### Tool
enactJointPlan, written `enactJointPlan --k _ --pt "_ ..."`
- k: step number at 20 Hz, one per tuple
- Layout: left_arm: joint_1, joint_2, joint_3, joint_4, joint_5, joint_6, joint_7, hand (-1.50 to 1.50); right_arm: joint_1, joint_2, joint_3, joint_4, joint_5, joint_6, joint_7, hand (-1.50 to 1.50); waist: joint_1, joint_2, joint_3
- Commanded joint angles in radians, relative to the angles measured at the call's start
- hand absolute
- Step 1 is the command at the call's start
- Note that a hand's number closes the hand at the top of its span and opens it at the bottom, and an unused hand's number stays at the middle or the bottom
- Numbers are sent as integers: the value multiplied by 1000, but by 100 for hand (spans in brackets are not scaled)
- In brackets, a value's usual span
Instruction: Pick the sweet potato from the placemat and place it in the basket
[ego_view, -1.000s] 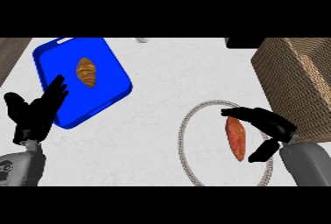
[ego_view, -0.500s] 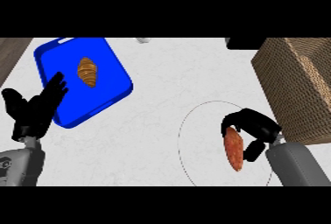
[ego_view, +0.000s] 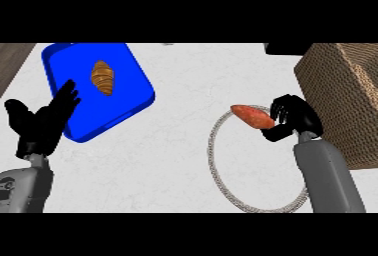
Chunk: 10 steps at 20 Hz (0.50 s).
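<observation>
From the head view, the counter (ego_view: 184, 150) has a white, lightly marbled top. On its left side lies a blue tray (ego_view: 125, 75) with a brown croissant (ego_view: 102, 77) on it. At the right edge stands a woven basket (ego_view: 347, 95), and a dark object shows beside it at the top. A round placemat (ego_view: 221, 172) with a pale braided rim lies at the lower right. The right hand (ego_view: 291, 120) has its fingers curled around one end of the sweet potato (ego_view: 251, 116), which is at the upper rim of the placemat, beside the basket. The left hand (ego_view: 40, 125) rests at the left edge, its fingers straight and spread, overlapping the tray's lower corner.
</observation>
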Motion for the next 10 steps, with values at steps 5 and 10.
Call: enactJointPlan --k 5,10 --pt "-41 -14 -40 -9 3 -30 4 0 -262 115 -164 62 60 -364 525 150 99 17 5" --pt "-84 -38 -73 -1 -10 -28 9 0 -454 116 -147 70 185 -668 620 150 124 22 3"
